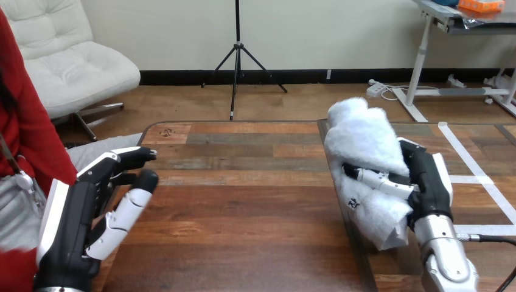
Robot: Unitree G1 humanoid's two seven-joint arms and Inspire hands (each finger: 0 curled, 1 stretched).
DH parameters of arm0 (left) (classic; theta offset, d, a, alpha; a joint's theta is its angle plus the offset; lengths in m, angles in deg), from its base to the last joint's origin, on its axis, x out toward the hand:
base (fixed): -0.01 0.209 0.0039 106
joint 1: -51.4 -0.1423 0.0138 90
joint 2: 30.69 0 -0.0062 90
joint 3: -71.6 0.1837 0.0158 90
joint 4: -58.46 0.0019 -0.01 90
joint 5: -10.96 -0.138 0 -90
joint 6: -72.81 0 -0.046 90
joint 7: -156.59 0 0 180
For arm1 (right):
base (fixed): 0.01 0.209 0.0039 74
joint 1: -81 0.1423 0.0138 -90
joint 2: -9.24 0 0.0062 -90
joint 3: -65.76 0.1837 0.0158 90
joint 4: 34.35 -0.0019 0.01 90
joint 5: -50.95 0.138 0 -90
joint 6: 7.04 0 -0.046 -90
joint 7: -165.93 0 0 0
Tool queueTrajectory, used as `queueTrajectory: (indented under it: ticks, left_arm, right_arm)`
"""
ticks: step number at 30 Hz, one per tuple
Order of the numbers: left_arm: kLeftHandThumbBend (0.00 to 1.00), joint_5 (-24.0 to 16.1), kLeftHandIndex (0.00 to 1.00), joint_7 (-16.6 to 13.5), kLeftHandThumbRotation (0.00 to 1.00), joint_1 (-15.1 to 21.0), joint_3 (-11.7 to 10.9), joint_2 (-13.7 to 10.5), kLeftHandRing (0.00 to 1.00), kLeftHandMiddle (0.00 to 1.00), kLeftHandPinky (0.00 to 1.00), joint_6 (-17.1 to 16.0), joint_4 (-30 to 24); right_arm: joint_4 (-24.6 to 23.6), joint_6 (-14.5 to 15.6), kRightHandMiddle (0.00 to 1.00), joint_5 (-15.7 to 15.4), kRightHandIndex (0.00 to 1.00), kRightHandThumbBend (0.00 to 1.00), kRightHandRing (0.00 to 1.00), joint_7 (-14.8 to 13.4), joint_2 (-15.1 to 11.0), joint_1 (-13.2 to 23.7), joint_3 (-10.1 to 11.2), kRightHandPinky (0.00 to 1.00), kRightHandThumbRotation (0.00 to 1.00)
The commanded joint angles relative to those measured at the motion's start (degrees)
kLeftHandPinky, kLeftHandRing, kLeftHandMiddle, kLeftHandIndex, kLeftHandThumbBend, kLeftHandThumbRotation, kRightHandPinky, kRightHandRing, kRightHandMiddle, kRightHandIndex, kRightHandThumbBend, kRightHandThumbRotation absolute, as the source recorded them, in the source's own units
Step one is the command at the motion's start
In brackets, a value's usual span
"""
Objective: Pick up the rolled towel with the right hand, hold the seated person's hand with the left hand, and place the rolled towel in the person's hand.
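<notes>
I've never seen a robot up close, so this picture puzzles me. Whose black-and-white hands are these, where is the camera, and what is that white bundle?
The camera sits on the robot's head and looks down over a wooden table, so you see the robot's own two arms coming in from the picture's bottom edge. Its right hand has its fingers curled round a white rolled towel. Its left hand is open at the table's left edge and holds nothing. A person in a red sleeve sits at the left.
</notes>
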Motion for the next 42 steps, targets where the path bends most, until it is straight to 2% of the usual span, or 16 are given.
queueTrajectory:
  ticks: [1, 3, 6, 14, 21, 35, 42]
  left_arm:
    - [0.77, -1.7, 0.74, -0.9, 0.72, 2.9, -0.7, -2.3, 0.80, 0.78, 0.74, -1.7, 0.0]
    - [0.78, -2.8, 0.74, -1.3, 0.71, 3.2, -0.8, -2.8, 0.80, 0.78, 0.73, -1.8, 0.2]
    - [0.80, -5.0, 0.75, -1.9, 0.70, 3.5, -1.0, -3.9, 0.79, 0.79, 0.71, -1.9, 0.5]
    - [0.89, -11.7, 0.80, -3.2, 0.69, 4.4, -1.2, -7.1, 0.80, 0.82, 0.68, -0.3, 0.4]
    - [0.98, -15.7, 0.83, -3.2, 0.64, 5.1, -1.0, -9.0, 0.83, 0.86, 0.68, 2.3, -0.5]
    - [1.00, -23.6, 0.85, -3.6, 0.57, 7.5, 0.5, -13.0, 0.85, 0.87, 0.69, 4.4, -0.6]
    - [1.00, -27.7, 0.83, -4.0, 0.53, 8.2, 1.5, -14.4, 0.84, 0.86, 0.65, 5.1, -0.8]
  right_arm:
    - [-6.2, -3.5, 0.41, 4.1, 0.44, 0.80, 0.35, 3.6, 0.9, 2.3, 3.1, 0.30, 0.00]
    - [-7.5, -2.2, 0.41, 6.6, 0.44, 0.81, 0.35, 5.7, 1.3, 1.9, 4.1, 0.30, 0.00]
    - [-9.3, -1.2, 0.40, 8.0, 0.44, 0.83, 0.34, 6.8, 1.5, 1.1, 4.6, 0.29, 0.00]
    - [-13.3, -0.4, 0.39, 8.7, 0.42, 0.86, 0.33, 7.8, 1.5, -0.8, 5.5, 0.28, 0.00]
    - [-16.8, 1.2, 0.39, 8.5, 0.42, 0.85, 0.33, 7.5, 1.6, -2.4, 6.0, 0.28, 0.00]
    - [-18.9, 2.5, 0.39, 10.3, 0.41, 0.85, 0.33, 9.6, 2.4, -3.2, 7.0, 0.27, 0.00]
    - [-19.3, 3.1, 0.38, 10.7, 0.41, 0.86, 0.32, 10.5, 2.5, -3.3, 7.4, 0.27, 0.00]
